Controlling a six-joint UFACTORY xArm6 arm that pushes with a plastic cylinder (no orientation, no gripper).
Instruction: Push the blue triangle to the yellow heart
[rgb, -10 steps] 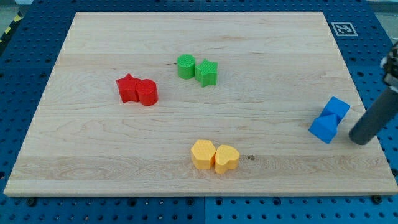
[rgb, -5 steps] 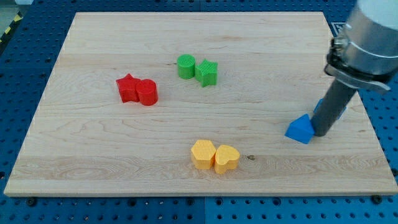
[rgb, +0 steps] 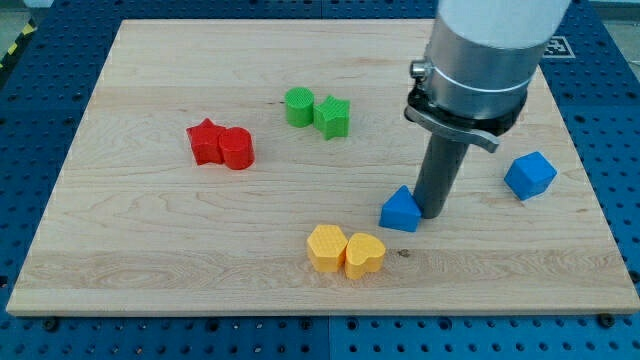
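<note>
As catalogued from the single camera view, contents of table (rgb: 140, 260) as follows.

Item 1, tip (rgb: 432, 213): lower end of dark rod, set down on the table just at the view's right of blue triangle (rgb: 401, 210), touching it or very nearly so (contact line hidden behind the block's edge, so cannot be stated for certain). No gripper fitted; nothing to open or close, nothing held.

Item 2, blue triangle: low wedge-shaped block, near table centre toward the view's bottom, up and to the view's right of yellow heart (rgb: 364, 255), close but apart, a strip of bare wood between.

Item 3, yellow heart: near the view's bottom edge, touching a second yellow block (rgb: 327, 247) on its left (shape hexagonal).

Item 4, blue cube (rgb: 529, 175): view's right, well apart from the triangle, beyond the rod.

Item 5, red pair: red star (rgb: 206, 141) touching red cylinder (rgb: 237, 149), view's left.

Item 6, green pair: green cylinder (rgb: 299, 106) touching green star (rgb: 333, 117), view's top centre.

Handling note, judged not seen: triangle likely light, rigid, smooth, sliding readily on wood and prone to pivot if struck off-centre. Best contact: middle of the face away from the heart, pushing down and leftward.
</note>
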